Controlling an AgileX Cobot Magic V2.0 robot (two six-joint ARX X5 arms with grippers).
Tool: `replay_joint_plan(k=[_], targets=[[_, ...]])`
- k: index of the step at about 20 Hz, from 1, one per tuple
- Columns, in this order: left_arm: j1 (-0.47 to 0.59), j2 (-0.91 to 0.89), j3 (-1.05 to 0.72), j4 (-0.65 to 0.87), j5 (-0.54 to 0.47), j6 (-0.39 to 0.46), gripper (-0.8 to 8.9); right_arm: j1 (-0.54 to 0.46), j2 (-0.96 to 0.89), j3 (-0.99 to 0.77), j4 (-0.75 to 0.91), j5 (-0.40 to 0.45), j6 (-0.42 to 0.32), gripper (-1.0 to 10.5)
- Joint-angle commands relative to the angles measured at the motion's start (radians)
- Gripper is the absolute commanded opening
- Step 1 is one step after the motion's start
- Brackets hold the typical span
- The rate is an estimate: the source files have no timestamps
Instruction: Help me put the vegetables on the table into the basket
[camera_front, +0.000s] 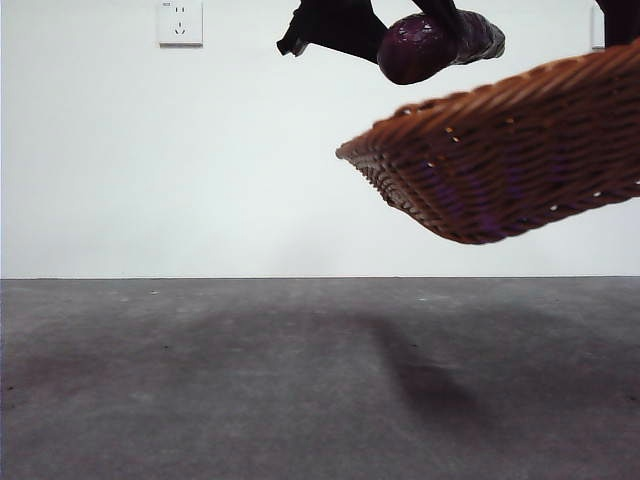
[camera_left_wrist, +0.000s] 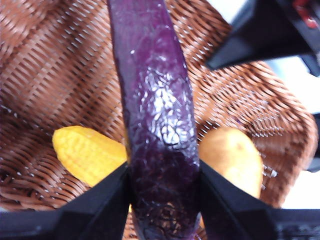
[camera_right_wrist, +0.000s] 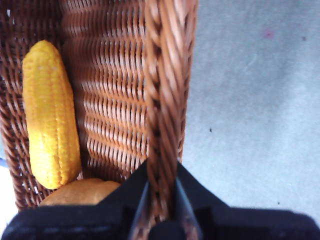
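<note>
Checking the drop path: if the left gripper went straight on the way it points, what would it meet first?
Most likely the basket's woven floor; the left gripper, clamping the eggplant, points into it between the corn and potato. Depth is unclear.

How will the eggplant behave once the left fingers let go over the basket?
The eggplant has a glossy skin, so it may slide on release. It is long and rounded, so it will probably roll toward the low side of the tilted basket, likely stopping against the corn or potato.
</note>
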Motion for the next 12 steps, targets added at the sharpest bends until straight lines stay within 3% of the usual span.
replay_joint_plan(k=[1,2,4,12], targets=[[-0.003,0.014,-0.005,0.009,-0.009,-0.047,1.17,0.013,-0.002,-0.002,0.019,-0.023,-0.008,-0.1],[-0.003,0.014,-0.005,0.012,-0.010,-0.052,2.63,0.013,-0.002,-0.002,0.023,-0.032,-0.009,-0.1],[-0.002,0.014,-0.005,0.020,-0.009,-0.066,4.63,0.025,-0.002,-0.002,0.029,-0.059,-0.009,-0.1],[0.017,0.009,-0.005,0.059,-0.009,-0.084,4.85,0.053,-0.002,-0.002,0.029,-0.058,-0.016,-0.1]])
